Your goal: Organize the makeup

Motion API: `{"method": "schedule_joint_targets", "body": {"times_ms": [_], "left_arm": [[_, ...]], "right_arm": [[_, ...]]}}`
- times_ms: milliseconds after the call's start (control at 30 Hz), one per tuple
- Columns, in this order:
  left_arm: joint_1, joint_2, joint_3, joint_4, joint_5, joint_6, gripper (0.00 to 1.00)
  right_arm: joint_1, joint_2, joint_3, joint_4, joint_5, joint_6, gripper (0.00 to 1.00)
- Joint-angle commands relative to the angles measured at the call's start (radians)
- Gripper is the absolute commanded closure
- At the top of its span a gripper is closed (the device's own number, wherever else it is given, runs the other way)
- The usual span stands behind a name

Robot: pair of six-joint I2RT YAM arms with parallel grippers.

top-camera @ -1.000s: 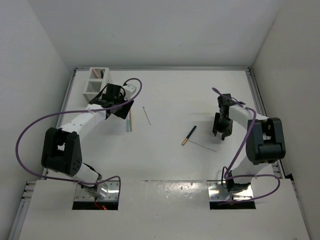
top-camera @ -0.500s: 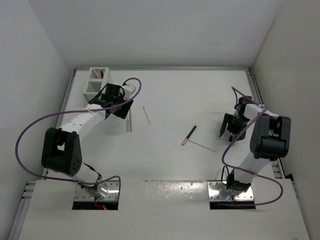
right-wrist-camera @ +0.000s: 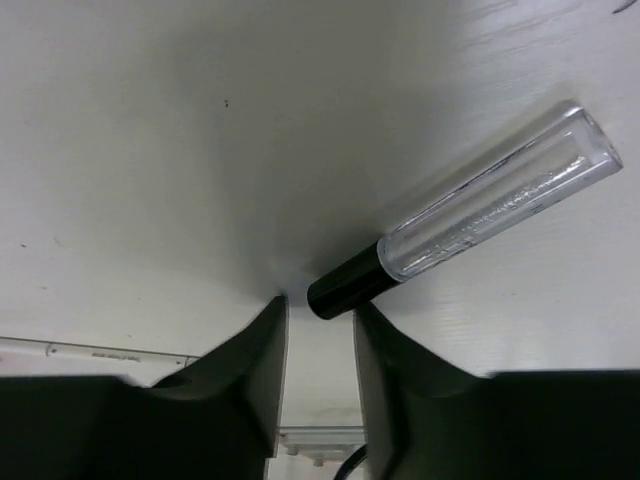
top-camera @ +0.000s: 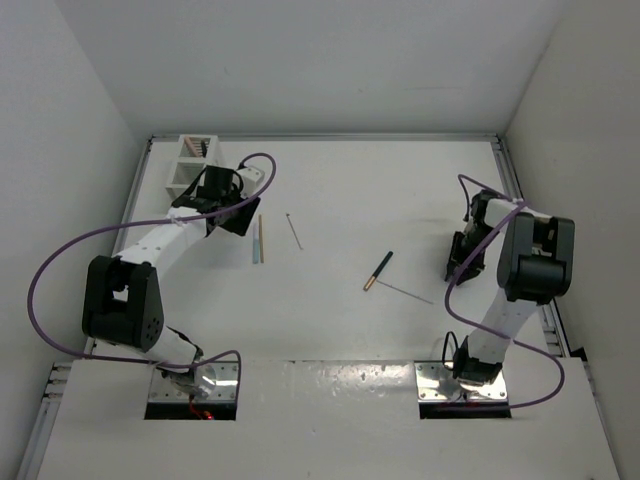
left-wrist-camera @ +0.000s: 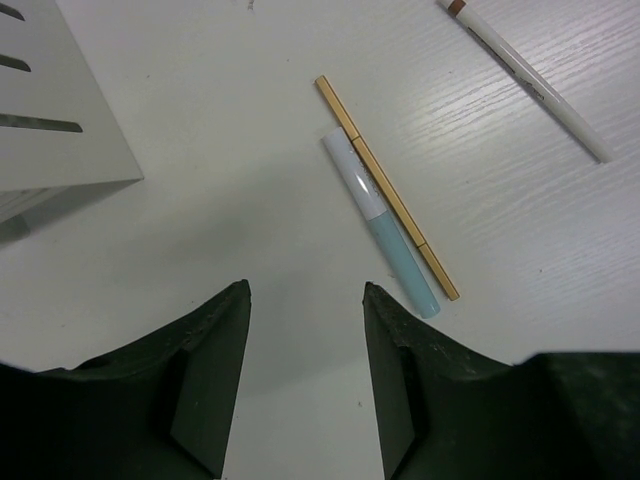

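Observation:
A pale blue stick (left-wrist-camera: 385, 225) and a tan stick (left-wrist-camera: 385, 190) lie side by side on the table, just ahead and right of my open, empty left gripper (left-wrist-camera: 305, 290). They also show in the top view (top-camera: 258, 242). A white pencil with a brown tip (left-wrist-camera: 530, 80) lies farther right. A black stick with a copper tip (top-camera: 378, 270) and a thin silvery stick (top-camera: 405, 292) lie mid-table. My right gripper (right-wrist-camera: 320, 300) is narrowly open. A clear tube with a black cap (right-wrist-camera: 470, 225) lies at its tips, the cap touching the right finger.
The white slotted rack (top-camera: 190, 162) stands at the back left, close behind my left gripper (top-camera: 215, 195); its corner shows in the left wrist view (left-wrist-camera: 60, 120). My right gripper (top-camera: 460, 260) is near the table's right edge rail (top-camera: 515, 200).
My right gripper has shifted slightly toward the right edge, to the clear tube. My left gripper has drawn back slightly toward the rack, uncovering the blue and tan sticks.

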Motion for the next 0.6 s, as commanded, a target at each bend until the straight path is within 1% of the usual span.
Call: {"method": "schedule_joint_targets", "body": {"times_ms": [0,33,67,100,133,200,233,267,300,333,400,433,533,567], "left_arm": [[0.008,-0.022,0.033,0.015,0.008,0.005,0.46],[0.008,-0.022,0.033,0.015,0.017,0.005,0.46],[0.008,-0.022,0.033,0.015,0.017,0.005,0.46],[0.008,-0.022,0.033,0.015,0.017,0.005,0.46],[0.008,-0.022,0.033,0.015,0.017,0.005,0.46],[0.008,-0.022,0.033,0.015,0.026,-0.004,0.46],[0.008,-0.022,0.033,0.015,0.026,-0.004,0.46],[0.008,-0.022,0.033,0.015,0.026,-0.004,0.46],[0.008,-0.022,0.033,0.015,0.037,-0.004,0.46],[0.008,-0.022,0.033,0.015,0.037,-0.004,0.46],[0.008,-0.022,0.033,0.015,0.037,-0.004,0.46],[0.008,-0.022,0.033,0.015,0.037,-0.004,0.46],[0.008,-0.022,0.033,0.015,0.046,-0.004,0.46],[0.008,-0.022,0.033,0.015,0.046,-0.004,0.46]], "right_arm": [[-0.008,0.019,0.032,-0.013,-0.011,-0.016,0.59],[-0.008,-0.014,0.030,-0.018,-0.063,-0.014,0.53],[-0.008,-0.028,0.024,-0.021,-0.074,-0.008,0.48],[-0.009,-0.045,-0.014,-0.020,-0.079,0.018,0.40],[-0.012,-0.100,-0.032,-0.015,-0.078,0.035,0.36],[-0.043,-0.146,-0.075,-0.003,-0.070,0.101,0.29],[-0.055,-0.163,-0.101,0.014,-0.070,0.116,0.29],[-0.066,-0.169,-0.117,0.037,-0.061,0.166,0.27],[-0.101,-0.171,-0.122,0.046,-0.056,0.185,0.27],[-0.109,-0.165,-0.122,0.067,-0.055,0.205,0.27],[-0.121,-0.137,-0.102,0.091,-0.042,0.270,0.27],[-0.121,-0.122,-0.053,0.095,-0.041,0.283,0.28],[-0.106,-0.038,-0.004,0.114,-0.042,0.357,0.30],[-0.103,-0.031,0.004,0.115,-0.042,0.357,0.30]]}}
